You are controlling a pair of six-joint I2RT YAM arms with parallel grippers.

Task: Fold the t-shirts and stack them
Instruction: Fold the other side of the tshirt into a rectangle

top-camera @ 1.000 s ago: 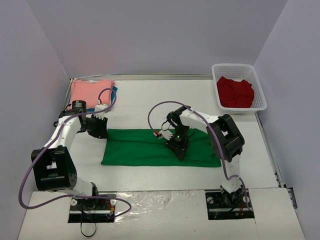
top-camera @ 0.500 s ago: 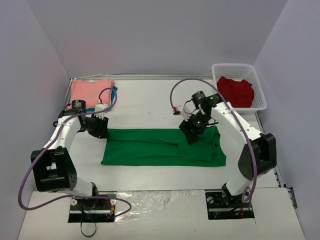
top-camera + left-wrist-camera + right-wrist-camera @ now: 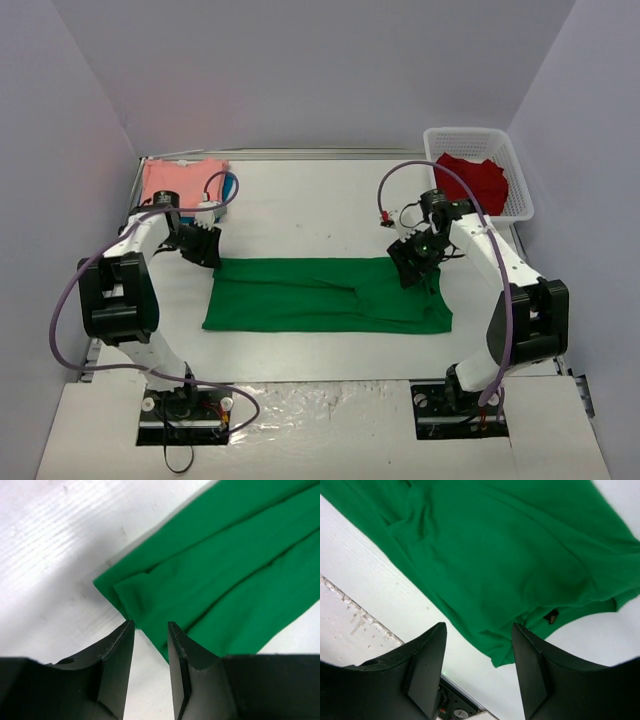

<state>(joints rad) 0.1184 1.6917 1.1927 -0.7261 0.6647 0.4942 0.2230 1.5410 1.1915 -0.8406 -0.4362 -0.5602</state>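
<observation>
A bright green t-shirt [image 3: 320, 295] lies folded into a long flat strip across the middle of the table. My left gripper [image 3: 207, 250] hovers at its far left corner, jaws slightly apart and empty; in the left wrist view the gripper [image 3: 150, 626] is just short of the shirt's corner [image 3: 215, 575]. My right gripper [image 3: 413, 266] is open and empty above the shirt's far right end; the right wrist view shows the gripper [image 3: 479, 630] over the shirt's edge [image 3: 510, 555]. A salmon-pink shirt [image 3: 178, 181] lies on a teal-blue one [image 3: 231, 184] at the far left. A red shirt [image 3: 470, 184] sits in the basket.
A white mesh basket [image 3: 478, 133] stands at the far right corner. Purple cables loop over both arms. Grey walls close in the table on three sides. Bare white table lies in front of and behind the green shirt.
My right gripper has moved from the middle of the green shirt to its right end, and the shirt's right end now lies spread further right. My left gripper shifted slightly back.
</observation>
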